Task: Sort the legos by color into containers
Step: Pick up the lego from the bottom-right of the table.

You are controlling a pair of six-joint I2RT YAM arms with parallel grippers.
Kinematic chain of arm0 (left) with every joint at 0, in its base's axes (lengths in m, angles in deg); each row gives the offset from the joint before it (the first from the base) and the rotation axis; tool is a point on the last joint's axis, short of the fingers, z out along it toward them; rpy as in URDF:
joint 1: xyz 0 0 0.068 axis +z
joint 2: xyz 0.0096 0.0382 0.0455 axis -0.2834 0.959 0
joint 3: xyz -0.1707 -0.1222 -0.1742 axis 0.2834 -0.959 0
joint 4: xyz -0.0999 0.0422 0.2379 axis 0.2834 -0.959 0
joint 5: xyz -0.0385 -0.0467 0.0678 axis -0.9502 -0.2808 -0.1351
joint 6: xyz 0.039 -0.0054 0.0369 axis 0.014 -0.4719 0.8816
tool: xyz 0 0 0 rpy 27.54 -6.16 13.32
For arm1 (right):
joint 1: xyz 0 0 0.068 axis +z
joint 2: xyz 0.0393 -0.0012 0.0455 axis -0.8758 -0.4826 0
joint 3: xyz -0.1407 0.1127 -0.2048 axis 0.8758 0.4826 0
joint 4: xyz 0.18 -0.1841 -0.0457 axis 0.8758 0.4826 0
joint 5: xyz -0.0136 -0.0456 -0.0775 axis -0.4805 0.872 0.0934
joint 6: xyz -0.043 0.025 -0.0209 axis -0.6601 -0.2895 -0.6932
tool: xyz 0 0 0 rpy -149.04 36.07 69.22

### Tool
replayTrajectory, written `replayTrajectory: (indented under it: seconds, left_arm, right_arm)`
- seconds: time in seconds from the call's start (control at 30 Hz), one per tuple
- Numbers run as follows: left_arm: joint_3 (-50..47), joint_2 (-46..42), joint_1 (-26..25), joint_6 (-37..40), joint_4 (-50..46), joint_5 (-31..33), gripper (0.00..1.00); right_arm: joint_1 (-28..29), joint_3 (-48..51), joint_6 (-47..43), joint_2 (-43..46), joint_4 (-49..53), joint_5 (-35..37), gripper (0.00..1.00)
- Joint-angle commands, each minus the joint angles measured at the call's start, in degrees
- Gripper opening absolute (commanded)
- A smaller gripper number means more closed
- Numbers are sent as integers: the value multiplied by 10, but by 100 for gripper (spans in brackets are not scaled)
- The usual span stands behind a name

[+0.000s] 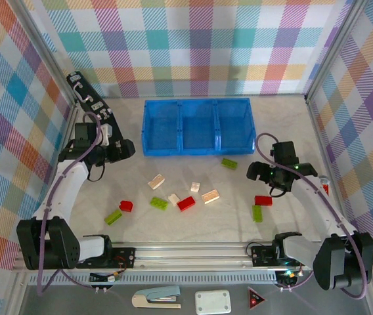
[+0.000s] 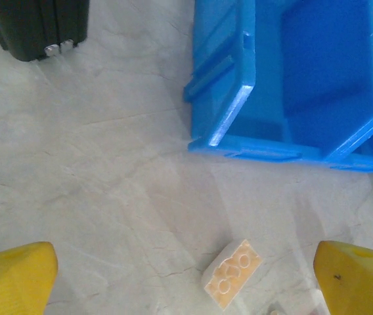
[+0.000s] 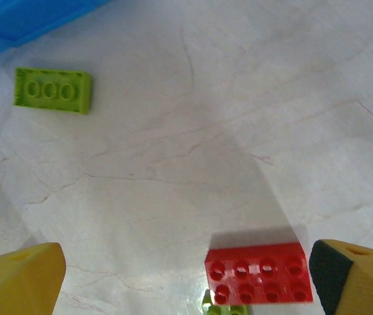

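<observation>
The blue tray sits at the middle of the table's far edge, its long axis running left to right and its three compartments side by side. The bricks lie loose on the table nearer than the tray, scattered from left to right at mixed angles, some studs up, others hollow underside up. The left gripper hangs just off the tray's left near corner, fingers spread wide with nothing between them. Below it a cream brick lies on a diagonal, one end pointing toward the tray's front. A black device stands toward the table's left edge. The right gripper is spread as well, holding nothing, near the right edge. A red brick lies crosswise between its fingers, close to the right one, with a second green brick showing at its nearer side. A green brick lies apart by the tray's right near corner, its long axis roughly along the tray's front.
</observation>
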Motion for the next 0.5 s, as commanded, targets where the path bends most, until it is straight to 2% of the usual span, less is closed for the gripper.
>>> replayTrajectory:
  seconds: [0.0, 0.13, 0.27, 0.47]
  left_arm:
    - [4, -22, 10, 43, -21, 30, 100]
    - [-4, -36, 11, 55, -12, 41, 100]
    - [-10, -52, 11, 51, -5, 50, 100]
    - [-13, -58, 11, 48, -2, 58, 100]
  right_arm:
    - [0, 10, 55, 4, 58, 36, 97]
    - [0, 35, 94, -14, 52, 21, 99]
    - [0, 61, 131, -32, 57, 37, 100]
    - [0, 85, 138, -52, 26, -10, 99]
